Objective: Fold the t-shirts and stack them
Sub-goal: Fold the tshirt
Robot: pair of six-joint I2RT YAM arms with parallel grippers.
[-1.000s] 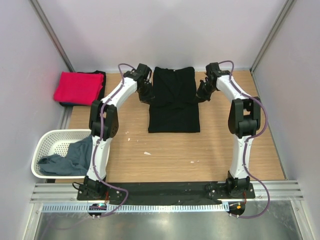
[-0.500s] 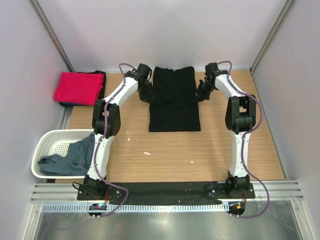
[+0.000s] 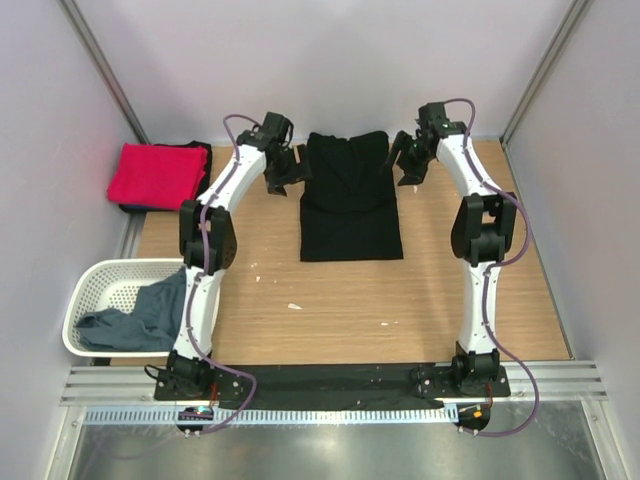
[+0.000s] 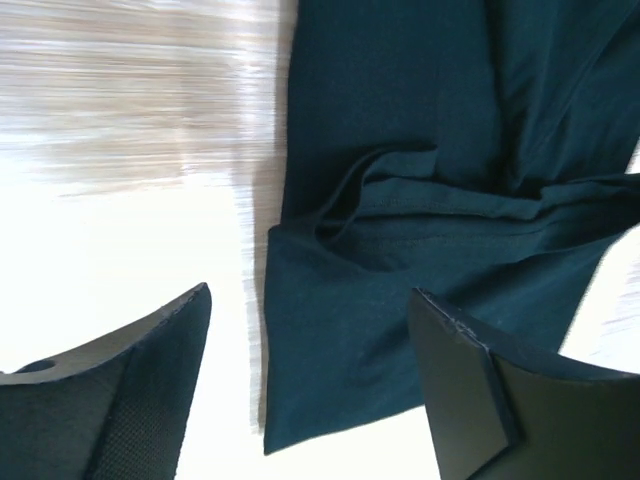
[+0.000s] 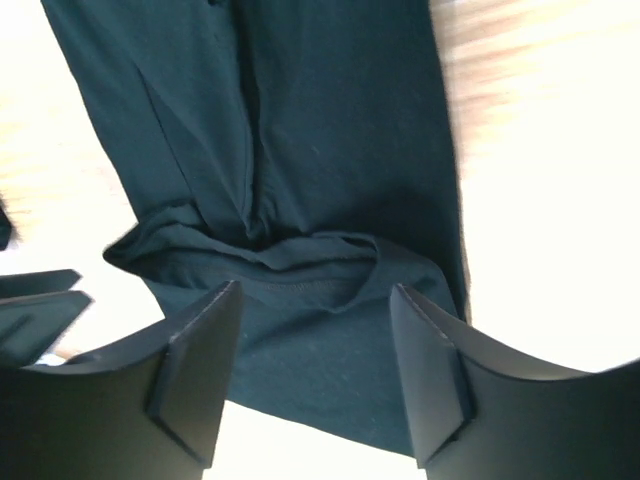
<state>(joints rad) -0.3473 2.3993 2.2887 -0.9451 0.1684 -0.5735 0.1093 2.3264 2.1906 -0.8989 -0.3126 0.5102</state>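
Now, my left gripper (image 3: 283,172): jaws wide, empty, drawn back from the black tee's (image 3: 350,215) left edge, where it was shut a second ago. My right gripper (image 3: 408,163): likewise wide, empty, just off the right edge. Black tee: released, flat at upper centre, sides folded in; I judge a lengthwise fold is next. Red tee (image 3: 155,175): folded, upper left. Grey tee (image 3: 140,315): in basket (image 3: 85,290), lower left.
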